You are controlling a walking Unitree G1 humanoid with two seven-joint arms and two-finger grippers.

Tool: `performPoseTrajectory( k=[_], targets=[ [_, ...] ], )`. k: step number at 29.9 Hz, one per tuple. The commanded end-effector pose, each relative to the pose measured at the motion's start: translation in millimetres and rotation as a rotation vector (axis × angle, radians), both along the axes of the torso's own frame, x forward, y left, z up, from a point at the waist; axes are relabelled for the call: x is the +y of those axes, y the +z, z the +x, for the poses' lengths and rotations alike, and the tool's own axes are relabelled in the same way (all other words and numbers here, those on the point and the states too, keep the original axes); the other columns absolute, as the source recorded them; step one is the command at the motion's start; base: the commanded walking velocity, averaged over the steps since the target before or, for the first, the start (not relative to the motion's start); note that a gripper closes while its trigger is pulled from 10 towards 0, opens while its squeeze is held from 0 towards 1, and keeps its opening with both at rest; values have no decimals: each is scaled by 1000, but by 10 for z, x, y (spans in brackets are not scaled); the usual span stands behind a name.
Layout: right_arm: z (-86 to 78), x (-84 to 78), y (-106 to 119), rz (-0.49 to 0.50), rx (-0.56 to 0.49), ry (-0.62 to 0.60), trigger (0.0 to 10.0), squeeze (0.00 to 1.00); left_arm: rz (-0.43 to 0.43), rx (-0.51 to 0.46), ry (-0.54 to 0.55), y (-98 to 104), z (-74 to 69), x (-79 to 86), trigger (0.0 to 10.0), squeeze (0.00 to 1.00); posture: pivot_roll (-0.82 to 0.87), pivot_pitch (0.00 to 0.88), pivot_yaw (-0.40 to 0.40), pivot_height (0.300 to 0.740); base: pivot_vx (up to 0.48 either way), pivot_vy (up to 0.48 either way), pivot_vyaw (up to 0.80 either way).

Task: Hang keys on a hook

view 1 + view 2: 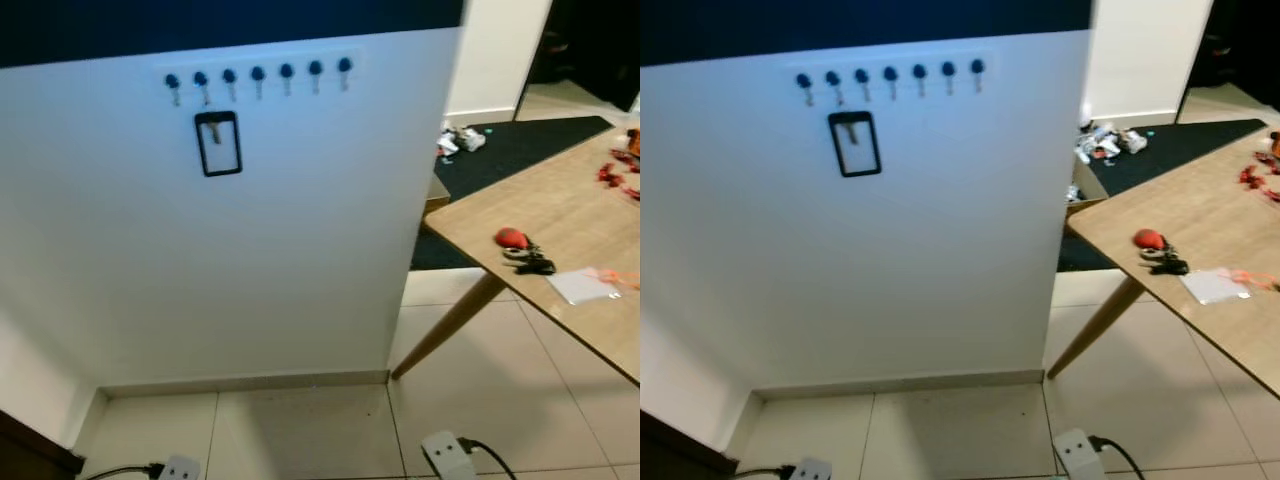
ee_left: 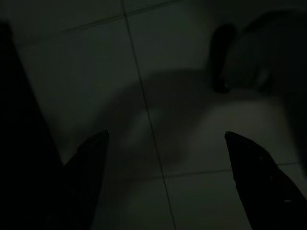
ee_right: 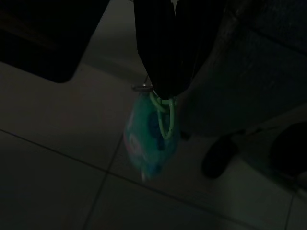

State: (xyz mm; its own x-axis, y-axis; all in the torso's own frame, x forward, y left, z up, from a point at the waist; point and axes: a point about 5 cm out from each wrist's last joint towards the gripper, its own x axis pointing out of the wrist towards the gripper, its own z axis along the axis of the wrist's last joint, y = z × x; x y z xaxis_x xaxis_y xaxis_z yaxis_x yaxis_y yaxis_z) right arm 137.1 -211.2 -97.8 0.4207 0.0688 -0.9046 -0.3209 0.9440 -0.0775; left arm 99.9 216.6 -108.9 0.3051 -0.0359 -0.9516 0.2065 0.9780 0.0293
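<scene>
A row of several blue-knobbed hooks (image 1: 258,77) runs along the top of a white wall panel. A black rectangular frame (image 1: 218,143) hangs from the second hook. In the dim right wrist view my right gripper (image 3: 165,91) is shut on a green key ring (image 3: 164,115), and a teal fob (image 3: 149,141) dangles from it above the tiled floor. My left gripper (image 2: 165,143) hangs open over dark floor tiles. A second bunch of keys with a red fob (image 1: 522,250) lies on the wooden table (image 1: 560,200) at the right.
The wooden table's slanted leg (image 1: 450,325) reaches the tiled floor near the panel's right corner. A dark rug (image 1: 520,145) with scattered items lies beyond. White parts of my own two arms, with cables, are above the floor close by. A clear sheet (image 1: 583,285) rests on the table.
</scene>
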Motion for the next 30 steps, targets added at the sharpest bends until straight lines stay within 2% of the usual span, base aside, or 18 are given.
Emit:
performPoseTrajectory(
  k=[1,19,27,30],
  targets=[
    [-23,-16,-6,-4,9,1,10000,0,5,-8,-6,10,29,11,10000,0,-61,33,69,740,0,0,700],
    [19,-39,16,-7,-11,1,10000,0,1,-15,-16,19,89,-19,10000,0,-76,32,71,740,0,0,697],
    [99,-44,48,-3,-45,-8,10000,0,0,-21,-16,25,114,-21,10000,0,-76,28,70,740,0,0,679],
    [135,-53,63,-9,-65,-24,10000,0,-7,-21,-19,27,124,-28,10000,0,-86,26,78,740,0,0,0]
  ],
)
